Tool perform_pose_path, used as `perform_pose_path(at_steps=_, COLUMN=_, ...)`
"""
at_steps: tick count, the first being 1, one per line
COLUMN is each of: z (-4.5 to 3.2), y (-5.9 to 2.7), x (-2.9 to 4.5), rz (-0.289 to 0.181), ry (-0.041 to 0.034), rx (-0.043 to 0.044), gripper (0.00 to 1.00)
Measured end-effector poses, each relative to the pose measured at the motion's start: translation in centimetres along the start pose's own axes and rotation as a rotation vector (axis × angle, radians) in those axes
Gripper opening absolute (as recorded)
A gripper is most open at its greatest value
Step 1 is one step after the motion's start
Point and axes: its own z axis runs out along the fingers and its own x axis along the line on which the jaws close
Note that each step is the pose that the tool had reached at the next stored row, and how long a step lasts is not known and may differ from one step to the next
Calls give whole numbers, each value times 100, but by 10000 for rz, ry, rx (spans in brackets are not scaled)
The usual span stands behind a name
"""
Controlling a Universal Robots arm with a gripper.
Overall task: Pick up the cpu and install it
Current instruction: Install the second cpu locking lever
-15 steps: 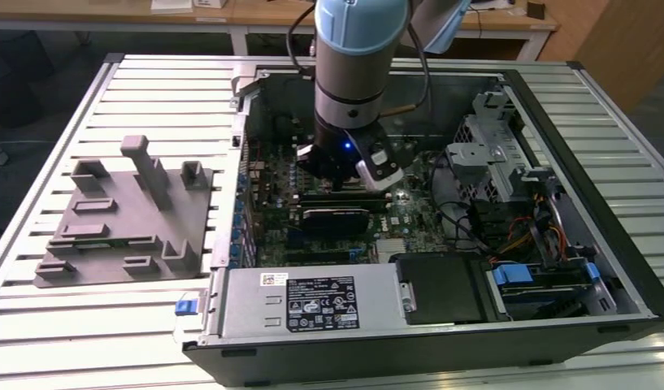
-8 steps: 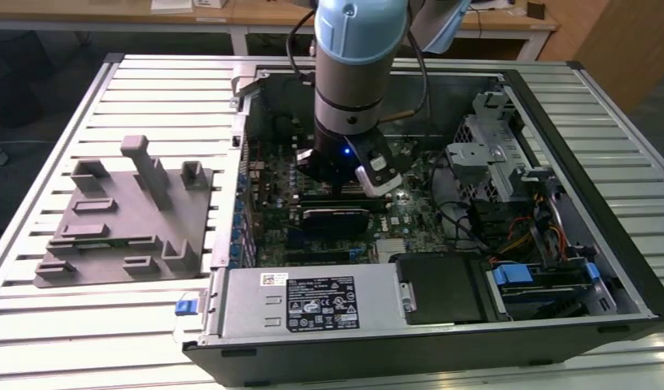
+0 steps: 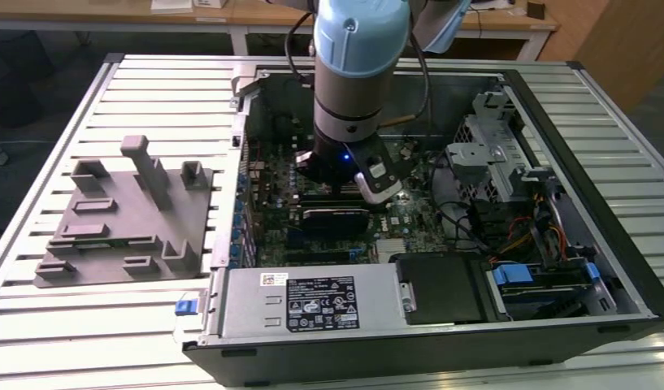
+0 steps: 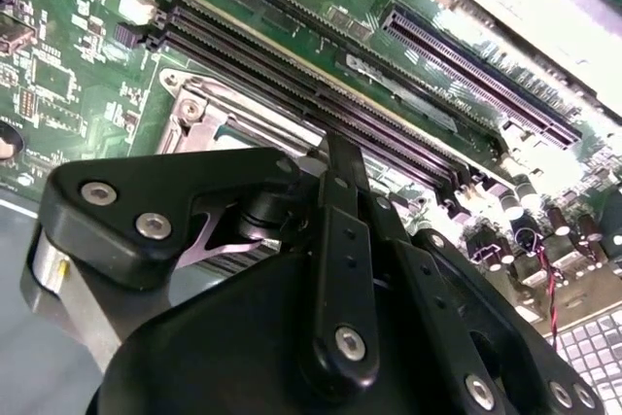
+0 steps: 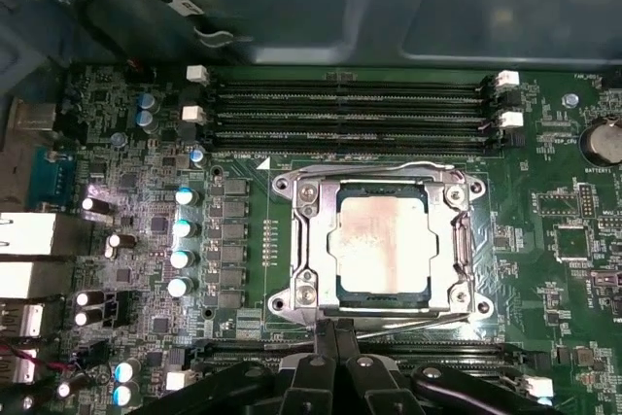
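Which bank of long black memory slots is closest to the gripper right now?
The bank along the socket edge where the black gripper sits; the other bank lies beyond the silvery square cpu, toward the case wall.

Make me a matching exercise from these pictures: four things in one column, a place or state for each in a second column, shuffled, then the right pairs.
Things:
1. cpu
2. grey fixture
3. gripper
4. memory slots

Places or states:
A. on the slatted table, at the exterior view's left of the computer case
B. lying in the metal socket frame on the motherboard
C. long, black and mostly unfilled, beside the socket
D. hanging over the motherboard, at the socket's edge

Pairs: 1-B, 2-A, 3-D, 4-C
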Motion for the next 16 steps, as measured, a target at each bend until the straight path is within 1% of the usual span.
perform_pose_path(at_steps=2, z=3, y=-11, x=20, rz=0, ry=0, rx=-122, gripper=11)
perform_pose_path(at_steps=3, z=6, y=-16, x=30, rz=0, ry=1, rx=-165, gripper=11)
perform_pose_path(at_steps=6, z=28, y=-28, x=42, rz=0, ry=1, rx=-235, gripper=11)
perform_pose_path(at_steps=11, z=44, y=-49, x=69, rz=-1, ry=2, rx=-433, gripper=11)
perform_pose_path(at_steps=13, z=44, y=-64, x=82, rz=0, ry=2, rx=-459, gripper=11)
perform_pose_path(at_steps=16, z=43, y=-80, x=94, rz=0, ry=2, rx=-465, gripper=11)
